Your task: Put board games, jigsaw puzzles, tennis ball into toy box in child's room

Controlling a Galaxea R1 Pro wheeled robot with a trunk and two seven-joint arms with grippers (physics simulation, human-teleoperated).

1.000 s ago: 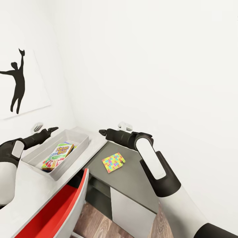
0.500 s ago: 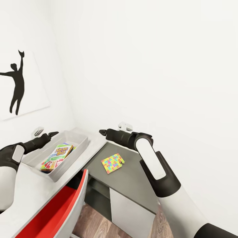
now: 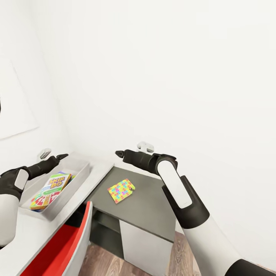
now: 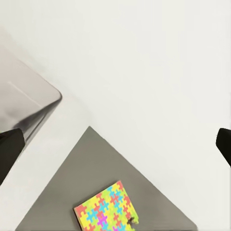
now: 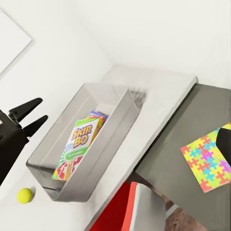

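The grey toy box (image 3: 73,177) sits on the pale table (image 3: 97,168), with the SKIP-BO board game (image 3: 51,186) lying inside it on top of another flat box. My left gripper (image 3: 61,156) hangs open over the box's far end. My right gripper (image 3: 119,153) is open and empty, held in the air above the table's end near the wall. A bright jigsaw puzzle (image 3: 121,190) lies flat on the lower dark grey cabinet (image 3: 153,211). In the right wrist view the toy box (image 5: 120,125), the SKIP-BO game (image 5: 79,144) and the puzzle (image 5: 209,161) show, and the tennis ball (image 5: 25,195) rests on the table beside the box.
A red and white chair (image 3: 65,245) stands tucked against the table's front edge. White walls close the corner behind the table and cabinet. Wooden floor (image 3: 111,262) shows below the cabinet. The left wrist view looks down on the puzzle (image 4: 106,211) and a corner of the toy box (image 4: 33,106).
The head camera has swung to the right, so the whole picture slid left and the wall poster's figure left the view. Both arms hold the same pose and the toys lie where they were.
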